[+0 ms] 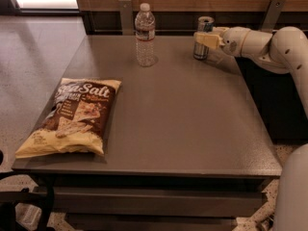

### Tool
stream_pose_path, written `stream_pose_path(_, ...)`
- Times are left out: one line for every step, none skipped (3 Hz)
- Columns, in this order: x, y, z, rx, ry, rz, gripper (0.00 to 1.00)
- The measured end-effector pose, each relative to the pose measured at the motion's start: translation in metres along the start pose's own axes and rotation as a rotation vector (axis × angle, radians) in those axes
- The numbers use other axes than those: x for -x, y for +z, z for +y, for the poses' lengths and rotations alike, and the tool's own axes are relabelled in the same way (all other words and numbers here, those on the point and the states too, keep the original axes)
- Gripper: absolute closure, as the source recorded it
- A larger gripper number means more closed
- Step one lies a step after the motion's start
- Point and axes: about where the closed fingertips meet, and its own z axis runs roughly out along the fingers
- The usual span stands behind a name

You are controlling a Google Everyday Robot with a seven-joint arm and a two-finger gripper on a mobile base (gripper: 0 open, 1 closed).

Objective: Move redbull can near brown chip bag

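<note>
The redbull can (203, 46) stands upright at the far right of the grey table (178, 109), its silver top showing. My gripper (204, 39) reaches in from the right on a white arm and its pale fingers (208, 38) sit across the can's upper body. The brown chip bag (72, 117) lies flat at the table's near left corner, dark brown with pale yellow ends and "Sea Salt" lettering. The can is far from the bag, across the table.
A clear plastic water bottle (145, 35) stands upright at the back middle of the table, left of the can. A wooden wall panel with metal brackets (126, 13) runs behind the table. The table's right edge borders a dark gap.
</note>
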Motion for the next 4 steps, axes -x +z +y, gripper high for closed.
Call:
stream_pose_path(0.000,0.003,0.002,0.005,0.001,0.000,0.85)
stream_pose_path(-0.001,0.006,0.003,0.009,0.002,0.001,1.00)
stream_pose_path(0.002,0.005,0.004,0.011,0.001,0.002,1.00)
stream_pose_path(0.026,-0.008,0.009,0.023,-0.005,0.015,1.00)
